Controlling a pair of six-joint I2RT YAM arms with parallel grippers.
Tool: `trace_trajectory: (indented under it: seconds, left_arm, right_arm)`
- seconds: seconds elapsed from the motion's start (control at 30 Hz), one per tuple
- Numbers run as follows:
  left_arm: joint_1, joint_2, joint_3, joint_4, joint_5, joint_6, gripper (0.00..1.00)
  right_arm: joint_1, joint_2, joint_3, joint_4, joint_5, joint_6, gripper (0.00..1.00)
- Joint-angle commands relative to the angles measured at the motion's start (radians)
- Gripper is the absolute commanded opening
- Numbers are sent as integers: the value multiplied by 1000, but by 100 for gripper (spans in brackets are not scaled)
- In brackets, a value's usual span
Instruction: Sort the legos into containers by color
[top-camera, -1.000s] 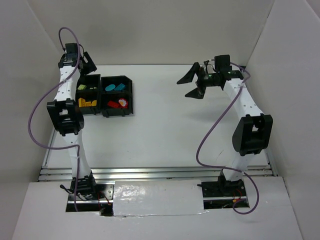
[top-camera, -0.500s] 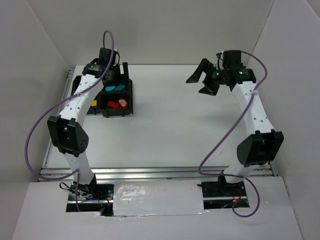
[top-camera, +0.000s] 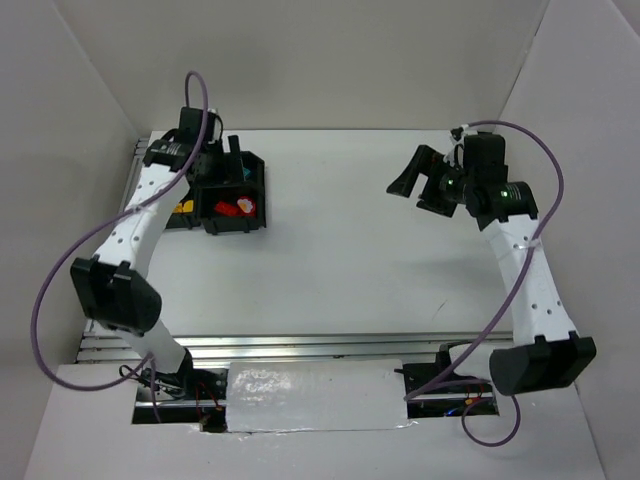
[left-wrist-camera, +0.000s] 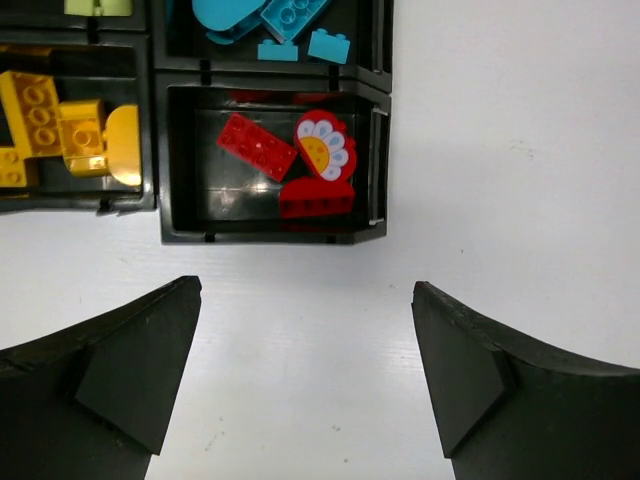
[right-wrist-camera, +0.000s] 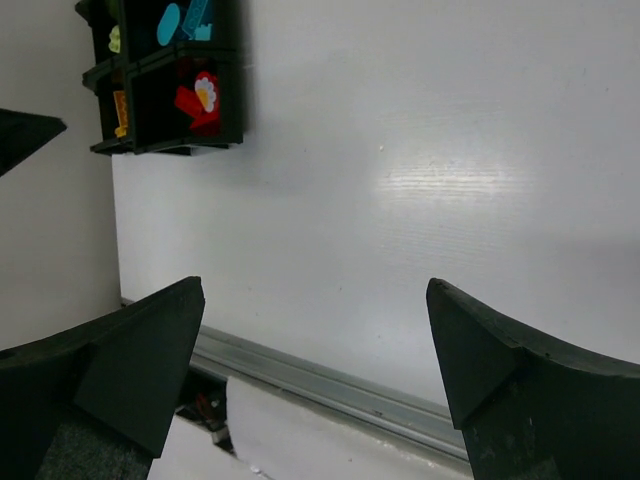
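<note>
Mia: Left claw (top-camera: 218, 165), seen from above, hangs over the far part of the black tray (top-camera: 236, 229). Are its fingers spread?

Ben: Yes, wide apart, and nothing is in them. The right claw (top-camera: 420, 190) is spread wide too, with nothing in it. It is up over the bare white desk (top-camera: 330, 260), well apart from the tray.

Mia: What is in the tray?

Ben: I see red legos (top-camera: 236, 208) in the near right box and a bit of the yellow legos (top-camera: 183, 208) in the near left box. The arm hides the far boxes.

Mia: Now the left wrist view. The left claw (left-wrist-camera: 305, 330) has both fingers wide apart over the desk (left-wrist-camera: 500, 150), just this side of the tray (left-wrist-camera: 270, 238).

Ben: Three red legos (left-wrist-camera: 258, 146) lie in the box with the cut corner. One is round with white petals. Blue legos (left-wrist-camera: 275, 18) lie in the box past it. Yellow legos (left-wrist-camera: 60, 125) lie in the box to the left. A green lego (left-wrist-camera: 98, 6) peeks in at the top.

Mia: And the right wrist view?

Ben: The right claw (right-wrist-camera: 315, 330) is spread wide over the desk (right-wrist-camera: 420, 180). The tray (right-wrist-camera: 170, 146) is up in the left corner, with red legos (right-wrist-camera: 198, 100) and blue legos (right-wrist-camera: 185, 20) inside.
</note>
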Motion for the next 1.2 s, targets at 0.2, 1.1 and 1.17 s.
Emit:
trace_trajectory:
  seconds: [0.2, 1.1, 1.17]
  left_arm:
    - [-4, -458, -396, 95, -78, -22, 100]
    - [-4, -781, -599, 81, -91, -21, 99]
    - [-2, -785, -583, 60, -159, -24, 100]
  right_arm:
    - [16, -425, -267, 76, 85, -44, 100]
    - [56, -585, -335, 24, 104, -54, 100]
    - [73, -588, -322, 16, 130, -56, 100]
